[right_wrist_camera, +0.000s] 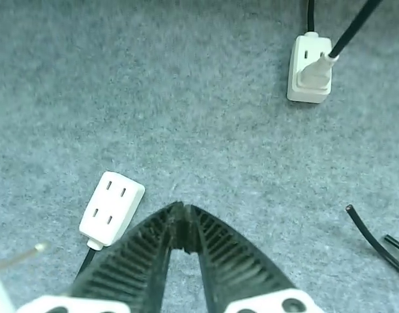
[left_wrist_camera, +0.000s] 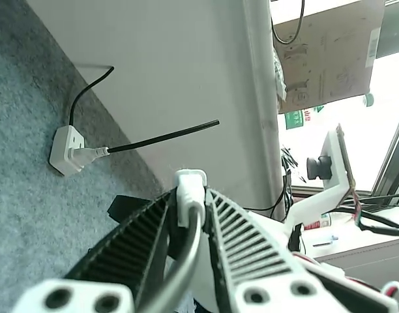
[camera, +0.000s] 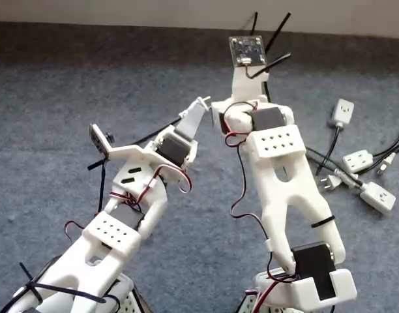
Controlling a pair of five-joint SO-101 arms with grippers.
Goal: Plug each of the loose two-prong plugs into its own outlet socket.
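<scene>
Beside free socket (right_wrist_camera: 111, 208), found right tool (right_wrist_camera: 182, 215) fully closed, empty; noted left tool (left_wrist_camera: 190, 195) nearby, clamped on plug (left_wrist_camera: 190, 182), prong (right_wrist_camera: 20, 256) seemingly aimed at socket.

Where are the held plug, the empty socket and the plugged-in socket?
held plug (left_wrist_camera: 190, 192): left wrist view, its white body.
empty socket (right_wrist_camera: 112, 208): right wrist view, its slotted face.
plugged-in socket (right_wrist_camera: 306, 45): right wrist view, its uncovered face.
</scene>
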